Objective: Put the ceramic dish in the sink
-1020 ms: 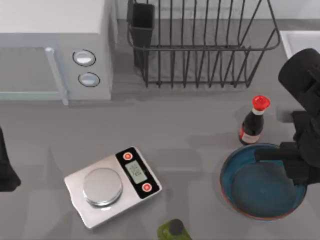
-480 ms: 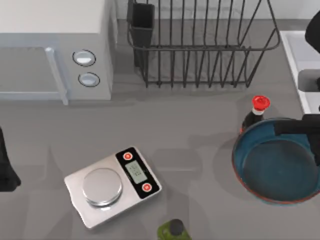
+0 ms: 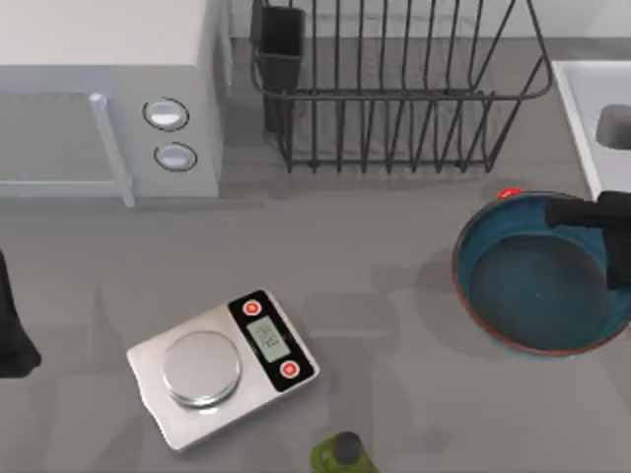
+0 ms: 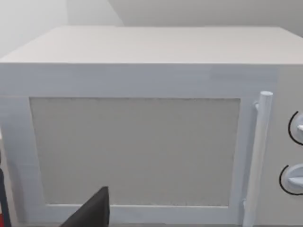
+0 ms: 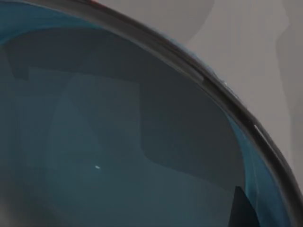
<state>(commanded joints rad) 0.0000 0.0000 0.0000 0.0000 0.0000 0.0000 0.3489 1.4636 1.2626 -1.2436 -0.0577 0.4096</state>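
The ceramic dish point(image 3: 537, 281) is a wide, round, shallow bowl with a glossy teal-blue interior and a thin reddish-brown rim. In the top view it sits at the right middle of the frame, its right portion cut by the frame edge, and it covers all but the red cap point(image 3: 510, 193) of the sauce bottle behind it. The right wrist view shows the blue interior point(image 5: 104, 151) at close range, with the dark rim curving across the upper right and grey table point(image 5: 246, 42) beyond.

The right gripper point(image 3: 603, 229) is at the dish's upper-right rim, near the right frame edge. One dark finger lies across the rim; its grip appears clamped on the dish. The sink point(image 3: 582, 94) occupies the upper right corner, its lower part covered by the dish and the gripper.

Against the frame half a second ago, the dish has shifted up the frame toward the sink and now hides more of the bottle. A second ago it sat lower, with the bottle fully visible.

The left arm point(image 3: 12, 330) is parked at the left edge. Its wrist view faces the white microwave point(image 4: 137, 127); whether its fingers are apart or together cannot be told.

The kitchen scale point(image 3: 222, 367), wire dish rack point(image 3: 399, 89) and green bottle point(image 3: 343, 453) are unmoved.
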